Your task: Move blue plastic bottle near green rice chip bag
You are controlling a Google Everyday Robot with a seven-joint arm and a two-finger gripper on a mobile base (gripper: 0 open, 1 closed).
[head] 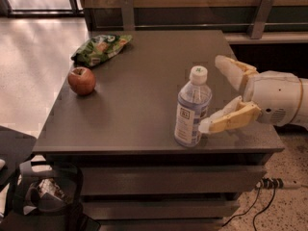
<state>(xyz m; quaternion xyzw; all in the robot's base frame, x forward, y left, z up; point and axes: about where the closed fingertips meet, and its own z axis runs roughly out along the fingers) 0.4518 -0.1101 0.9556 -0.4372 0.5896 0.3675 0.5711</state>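
The blue plastic bottle (192,108) stands upright near the front right of the dark table (139,95), white cap on top. The green rice chip bag (100,47) lies flat at the table's far left corner. My gripper (212,94) comes in from the right, just right of the bottle, open, with one finger (232,71) behind and one finger (226,120) close to the bottle's front side. It holds nothing.
A red apple (82,81) sits at the left edge, in front of the bag. A wooden wall with metal brackets (260,14) runs behind the table. A dark bag (43,196) sits on the floor at lower left; cables (269,184) lie at lower right.
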